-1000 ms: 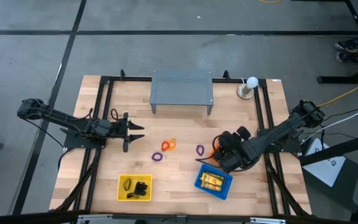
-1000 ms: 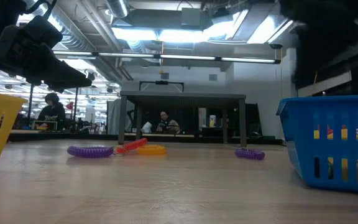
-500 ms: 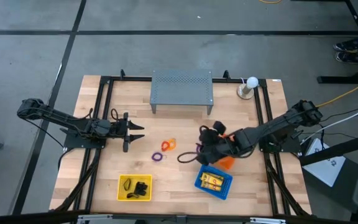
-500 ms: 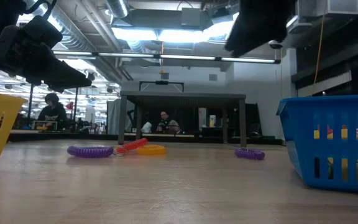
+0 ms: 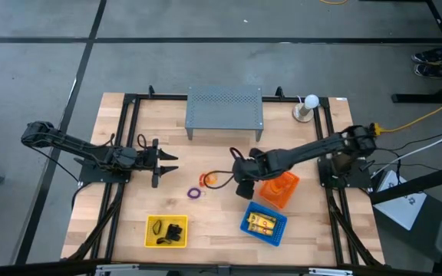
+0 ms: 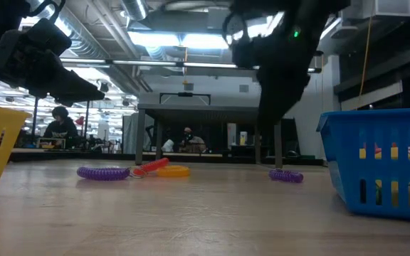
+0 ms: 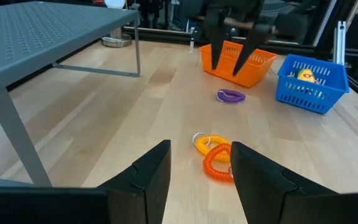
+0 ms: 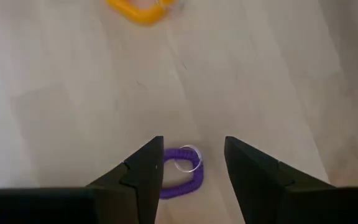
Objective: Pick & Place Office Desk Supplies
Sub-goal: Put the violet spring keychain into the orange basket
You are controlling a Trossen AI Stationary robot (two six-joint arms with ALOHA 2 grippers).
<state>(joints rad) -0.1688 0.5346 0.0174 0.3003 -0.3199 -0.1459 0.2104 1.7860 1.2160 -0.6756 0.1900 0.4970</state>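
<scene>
My right gripper (image 8: 191, 149) is open and points down over a small purple coiled loop (image 8: 182, 171), which lies flat on the table between and below its fingertips, untouched. The left wrist view shows that gripper (image 7: 229, 65) still above the loop (image 7: 230, 96). A yellow loop (image 7: 207, 142) and an orange loop (image 7: 216, 163) lie together near the table's middle, with a second purple loop (image 5: 195, 193) beside them. My left gripper (image 5: 173, 162) waits open above the table's left part. Black clips lie in the yellow basket (image 5: 166, 231) and yellow packets in the blue basket (image 5: 264, 223).
An orange basket (image 5: 279, 189) stands just right of my right gripper, with the blue basket nearer the near edge. The grey perforated shelf (image 5: 224, 110) stands at the far edge, and a white ball on a stand (image 5: 307, 107) at the far right corner. Bare wood lies between the loops.
My right gripper has swung from beside the blue basket toward the table's left and a little toward the far edge, uncovering the orange basket, and has come down over the right-hand purple loop. The left arm has kept still.
</scene>
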